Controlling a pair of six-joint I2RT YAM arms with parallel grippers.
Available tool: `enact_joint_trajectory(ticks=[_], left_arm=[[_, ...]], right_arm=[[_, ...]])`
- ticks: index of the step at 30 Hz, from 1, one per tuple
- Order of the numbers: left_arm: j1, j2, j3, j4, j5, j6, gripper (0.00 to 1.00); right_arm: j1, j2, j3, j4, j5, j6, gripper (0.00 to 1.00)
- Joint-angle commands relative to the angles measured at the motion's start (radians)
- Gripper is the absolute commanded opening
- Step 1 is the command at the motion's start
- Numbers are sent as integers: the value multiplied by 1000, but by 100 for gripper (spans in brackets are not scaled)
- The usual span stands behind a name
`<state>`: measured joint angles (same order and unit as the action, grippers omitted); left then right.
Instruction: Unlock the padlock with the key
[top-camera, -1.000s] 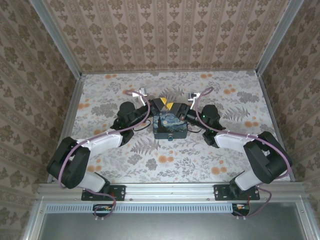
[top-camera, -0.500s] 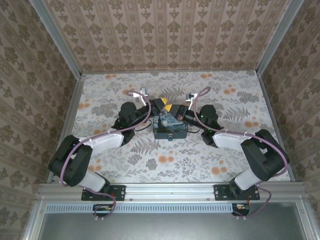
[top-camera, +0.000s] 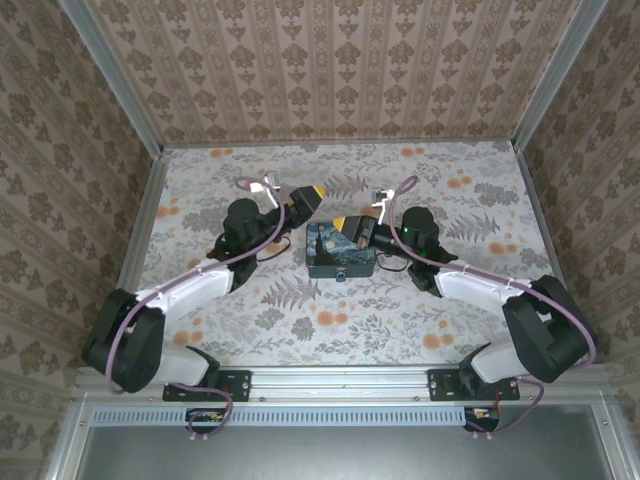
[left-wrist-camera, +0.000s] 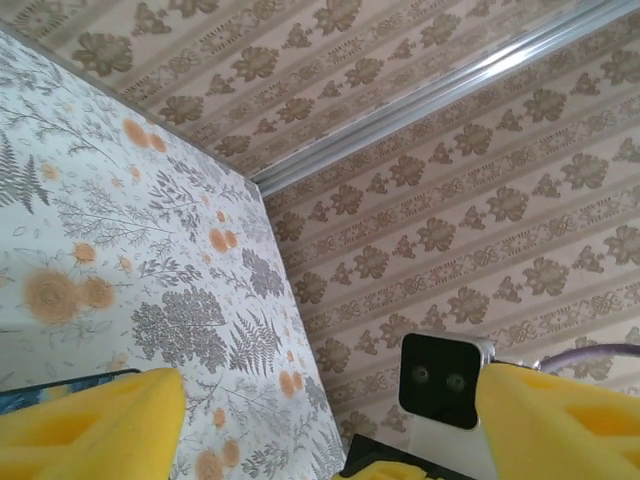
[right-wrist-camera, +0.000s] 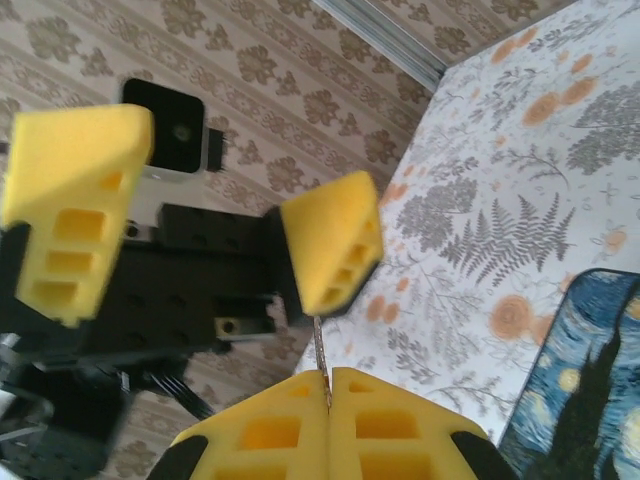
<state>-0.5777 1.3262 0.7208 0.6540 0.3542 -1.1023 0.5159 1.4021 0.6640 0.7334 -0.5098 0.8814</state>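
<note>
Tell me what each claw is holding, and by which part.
Right claw pinches the key by one end, its thin shaft sticking out. Left claw is open, holding nothing.

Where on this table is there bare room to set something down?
Free: the table along the back wall, and the near patch between painted box and arm bases. Crowded: the box's far edge, at the left end effector and right end effector.
</note>
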Motion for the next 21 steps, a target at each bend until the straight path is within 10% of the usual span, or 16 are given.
enact_joint_trajectory(ticks=[1, 8, 21], left_arm=[[10, -80, 78, -267, 13, 87, 100], [34, -128, 248, -665, -60, 258, 100], [40, 17, 313, -723, 66, -86, 93]], right_arm=[[8, -55, 54, -179, -7, -178, 0], [42, -97, 135, -402, 115, -426, 0], [291, -55, 215, -471, 730, -922, 0]])
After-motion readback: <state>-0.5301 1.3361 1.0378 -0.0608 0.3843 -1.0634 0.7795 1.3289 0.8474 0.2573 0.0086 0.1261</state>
